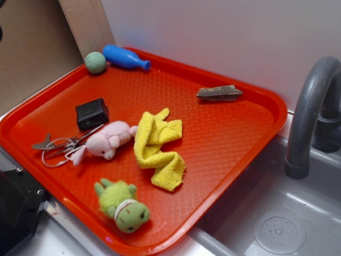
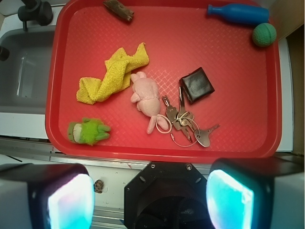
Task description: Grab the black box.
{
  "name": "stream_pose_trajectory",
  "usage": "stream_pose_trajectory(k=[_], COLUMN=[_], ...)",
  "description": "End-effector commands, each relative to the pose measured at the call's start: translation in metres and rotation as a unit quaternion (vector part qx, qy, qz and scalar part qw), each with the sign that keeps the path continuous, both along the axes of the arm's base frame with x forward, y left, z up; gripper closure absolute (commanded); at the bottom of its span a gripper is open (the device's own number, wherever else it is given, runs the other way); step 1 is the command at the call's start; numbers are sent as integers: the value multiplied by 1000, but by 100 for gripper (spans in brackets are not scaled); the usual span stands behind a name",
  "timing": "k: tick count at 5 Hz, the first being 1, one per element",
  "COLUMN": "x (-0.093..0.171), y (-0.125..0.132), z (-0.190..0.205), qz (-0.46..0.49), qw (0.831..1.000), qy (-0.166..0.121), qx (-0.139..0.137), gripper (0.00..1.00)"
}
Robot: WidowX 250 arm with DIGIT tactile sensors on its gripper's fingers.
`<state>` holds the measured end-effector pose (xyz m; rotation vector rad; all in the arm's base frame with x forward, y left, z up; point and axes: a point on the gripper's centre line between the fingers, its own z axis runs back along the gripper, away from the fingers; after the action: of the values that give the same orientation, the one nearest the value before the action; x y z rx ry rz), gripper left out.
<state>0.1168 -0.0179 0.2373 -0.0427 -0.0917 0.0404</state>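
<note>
Seen from the exterior view, left to right on the red tray (image 1: pixel 224 128): keys on a wire ring (image 1: pixel 58 146) near the left rim, touching the pink plush pig (image 1: pixel 106 141) just beside them. Just behind those, the black box (image 1: pixel 91 113), lying flat on the tray floor, close to the pig's back and clear of any grasp. Farther back, a green ball (image 1: pixel 95 62) touching a blue bottle-shaped toy (image 1: pixel 125 57) at the rear rim. Toward the front, a green plush frog (image 1: pixel 123 206); centre, a crumpled yellow cloth (image 1: pixel 158 149) against the pig's feet; farther right, a brownish piece of wood (image 1: pixel 219 93) lying alone. Beyond the tray's right edge, a grey faucet (image 1: pixel 311 114) over a sink (image 1: pixel 277 213). In the wrist view, hand (image 2: pixel 150 198) released, fingers (image 2: pixel 62 200) spread wide, hanging over the near edge, well apart from the box and holding nothing.
</note>
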Motion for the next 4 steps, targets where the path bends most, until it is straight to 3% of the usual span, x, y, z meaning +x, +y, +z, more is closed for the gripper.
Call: stream_pose_trajectory(k=[1,2,3,4], x=[0,50,100,103], y=[0,24,45,58], z=[0,-34,-72,-110], qz=[0,-35,-100,-155], qw=[1000,999,994,987], qy=[0,-18,-14,-10], qx=[0,32,40,33], gripper=[0,0,0,0])
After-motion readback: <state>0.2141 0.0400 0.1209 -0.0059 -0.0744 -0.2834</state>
